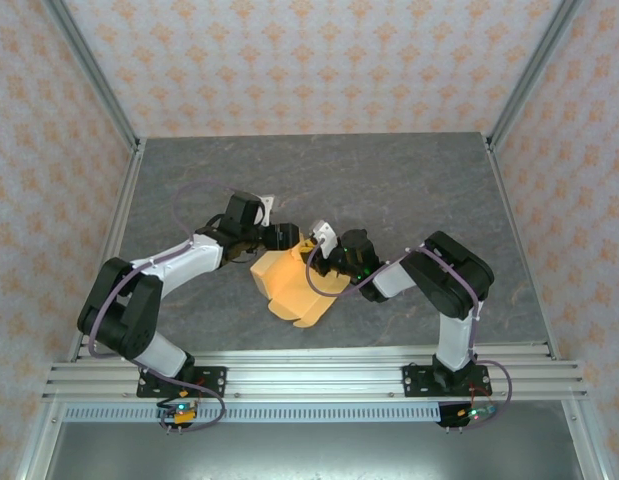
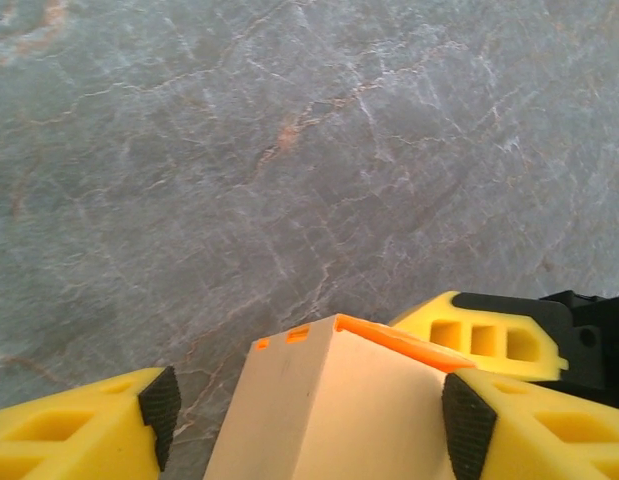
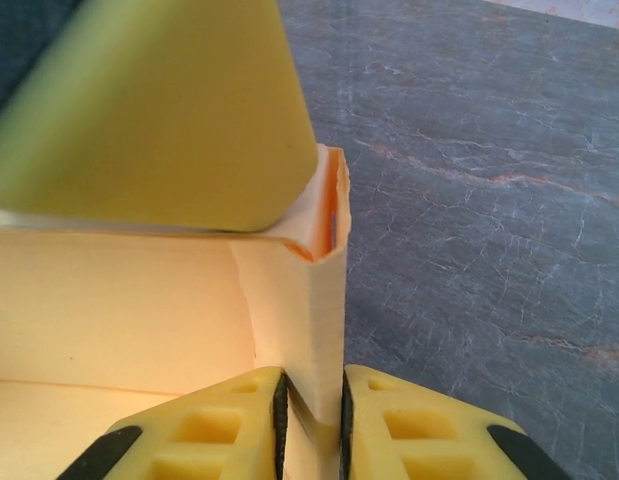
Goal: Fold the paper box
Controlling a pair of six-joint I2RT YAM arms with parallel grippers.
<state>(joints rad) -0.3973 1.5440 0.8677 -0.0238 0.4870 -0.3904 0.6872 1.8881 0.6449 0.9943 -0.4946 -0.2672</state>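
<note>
Paper box point(image 1: 289, 285) sitting mid table point(image 1: 409, 190), half formed, btw both arms. R gripper point(image 3: 311, 420) pinching upright corner wall; I'm anchoring it so box isn't sliding. L gripper point(image 2: 314, 420) spread, straddling box edge, prob lining up for squeeze.

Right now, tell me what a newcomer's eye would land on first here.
The orange-tan paper box at mid-table stands out against the grey table. The right gripper pinches one upright corner wall of it. The left gripper straddles the box, open.
</note>
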